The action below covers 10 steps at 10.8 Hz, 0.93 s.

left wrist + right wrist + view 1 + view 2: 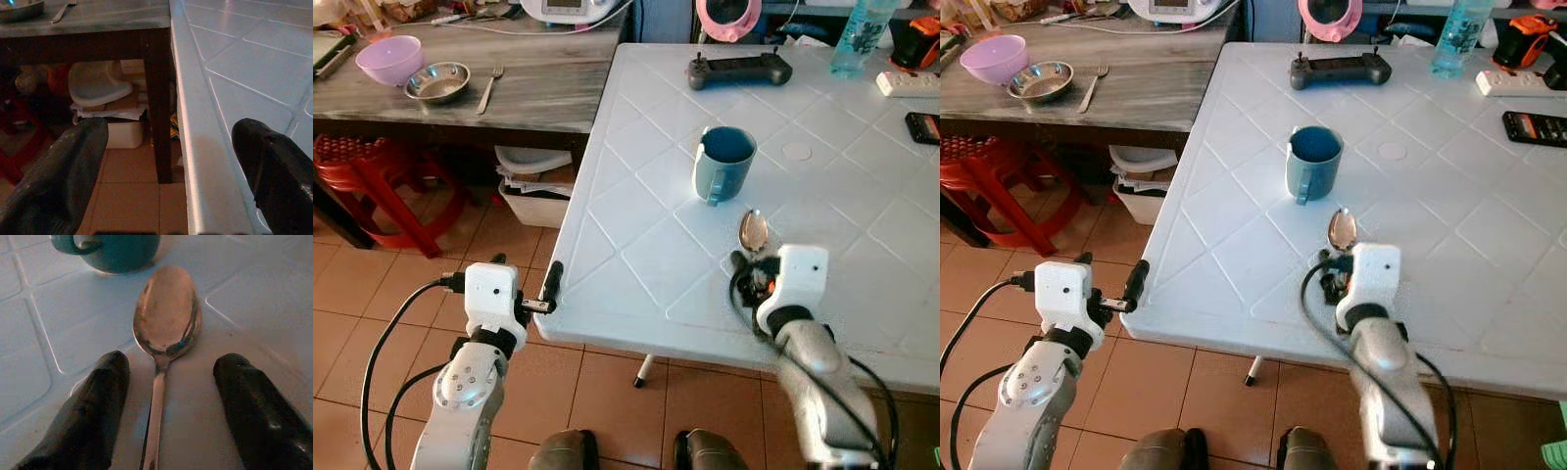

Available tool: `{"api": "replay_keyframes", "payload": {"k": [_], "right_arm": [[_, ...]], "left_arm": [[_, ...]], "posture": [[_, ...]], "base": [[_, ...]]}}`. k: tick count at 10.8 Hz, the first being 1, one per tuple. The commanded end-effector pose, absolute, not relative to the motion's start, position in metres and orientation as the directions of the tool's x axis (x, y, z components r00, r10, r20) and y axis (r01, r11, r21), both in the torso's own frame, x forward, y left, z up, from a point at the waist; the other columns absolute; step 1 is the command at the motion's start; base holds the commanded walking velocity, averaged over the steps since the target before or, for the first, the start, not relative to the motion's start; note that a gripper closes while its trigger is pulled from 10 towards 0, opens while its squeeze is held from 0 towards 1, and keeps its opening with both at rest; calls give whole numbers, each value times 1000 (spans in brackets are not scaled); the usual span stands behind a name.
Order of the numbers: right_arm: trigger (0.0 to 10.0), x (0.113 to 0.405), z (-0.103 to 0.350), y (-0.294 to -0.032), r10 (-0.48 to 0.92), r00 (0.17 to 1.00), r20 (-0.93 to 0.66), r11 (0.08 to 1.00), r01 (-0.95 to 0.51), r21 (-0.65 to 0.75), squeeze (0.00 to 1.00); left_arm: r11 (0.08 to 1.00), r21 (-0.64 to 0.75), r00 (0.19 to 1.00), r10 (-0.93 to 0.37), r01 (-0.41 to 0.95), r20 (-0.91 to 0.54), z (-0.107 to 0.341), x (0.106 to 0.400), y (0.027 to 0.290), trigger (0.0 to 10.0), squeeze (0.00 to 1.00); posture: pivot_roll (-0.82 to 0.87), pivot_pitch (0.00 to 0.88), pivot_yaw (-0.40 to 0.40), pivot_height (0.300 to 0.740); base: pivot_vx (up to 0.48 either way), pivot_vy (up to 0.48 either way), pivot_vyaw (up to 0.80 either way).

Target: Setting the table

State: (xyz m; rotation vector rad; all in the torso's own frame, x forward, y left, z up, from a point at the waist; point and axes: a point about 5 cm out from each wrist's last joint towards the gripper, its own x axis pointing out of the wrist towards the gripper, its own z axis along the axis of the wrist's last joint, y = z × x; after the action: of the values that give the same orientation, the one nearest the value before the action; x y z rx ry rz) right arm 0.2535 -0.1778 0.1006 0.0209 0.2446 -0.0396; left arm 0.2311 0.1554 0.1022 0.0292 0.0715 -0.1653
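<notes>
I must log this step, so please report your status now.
Right gripper open, astride spoon on white table. Left gripper open at table edge, idle. Mug just beyond spoon; nothing blocking.

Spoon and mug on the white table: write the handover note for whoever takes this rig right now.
Right gripper: open, low over the white table, fingers either side of the spoon handle; no grip visible.
Left gripper: open, holding nothing, at the table's near left edge.
Spoon lies flat on the table, bowl pointing toward the blue mug, which stands upright just beyond it.
Fork, steel bowl and purple bowl sit on the grey side table.
Done: mug and spoon on the table. Left: probably fork and bowls.
</notes>
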Motion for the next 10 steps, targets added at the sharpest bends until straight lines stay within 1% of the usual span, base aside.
{"api": "replay_keyframes", "payload": {"k": [1, 3, 4, 5, 8, 10], "right_arm": [[0, 239, 62, -181, -40, 893, -448, 997, 68, 47, 0], [0, 239, 58, -178, 9, 863, -505, 988, 71, 140, 0], [0, 236, 54, -173, 63, 836, -545, 981, 48, 187, 0], [0, 235, 52, -169, 103, 816, -568, 979, 19, 205, 0], [0, 236, 49, -170, 162, 770, -617, 978, -44, 203, 0], [0, 233, 46, -174, 153, 756, -637, 984, -55, 172, 0]], "left_arm": [[987, 33, 984, -155, 159, -82, 103, 231, 160, 10000, 0], [986, 36, 983, -158, 162, -91, 102, 231, 161, 10000, 0], [985, 40, 982, -161, 165, -97, 102, 230, 161, 10000, 0], [985, 41, 981, -164, 169, -102, 102, 230, 161, 10000, 0], [984, 46, 979, -169, 175, -112, 101, 230, 161, 10000, 0], [984, 41, 979, -169, 174, -116, 100, 229, 159, 10000, 0]], "posture": [[52, 148, 82, 740], [53, 153, 86, 740], [56, 158, 90, 740], [58, 161, 94, 740], [58, 163, 93, 740], [57, 167, 88, 740]], "base": [[0, 0, 0], [0, 0, 0], [0, 0, 0], [0, 0, 0], [0, 0, 0], [0, 0, 0]]}}
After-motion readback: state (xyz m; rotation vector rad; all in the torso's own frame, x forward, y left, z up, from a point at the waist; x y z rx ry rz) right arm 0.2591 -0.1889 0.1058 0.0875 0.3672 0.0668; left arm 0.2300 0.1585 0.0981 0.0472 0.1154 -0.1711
